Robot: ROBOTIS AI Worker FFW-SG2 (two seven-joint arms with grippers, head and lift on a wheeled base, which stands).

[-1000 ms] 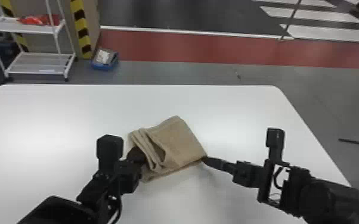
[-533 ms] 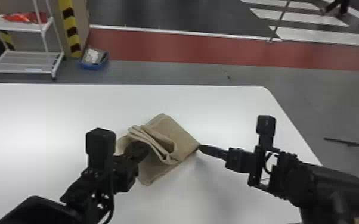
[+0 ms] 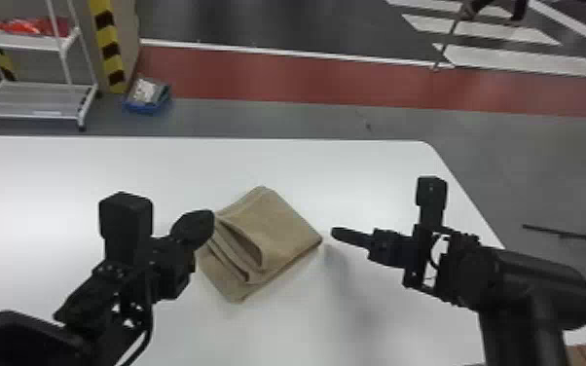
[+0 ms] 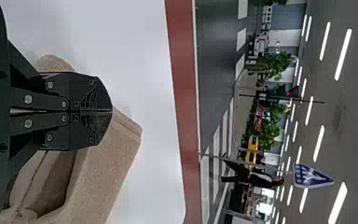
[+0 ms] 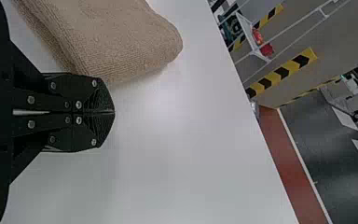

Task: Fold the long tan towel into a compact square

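White worktop (image 3: pixel 379 165). On it, the towel (image 3: pixel 277 224): squarish layered bundle, set cornerwise, loose folds gaping towards its left side. Left pincer (image 4: pixel 111 111) is out of the folds it was tucked into earlier, now over the bundle's left edge; fingers together, no cloth seen between. Right pincer (image 5: pixel 114 112) has come off the right corner, now just beside it, also closed on nothing. Likely a release: square nearly made, folds may want pressing. Towel: no legible label.
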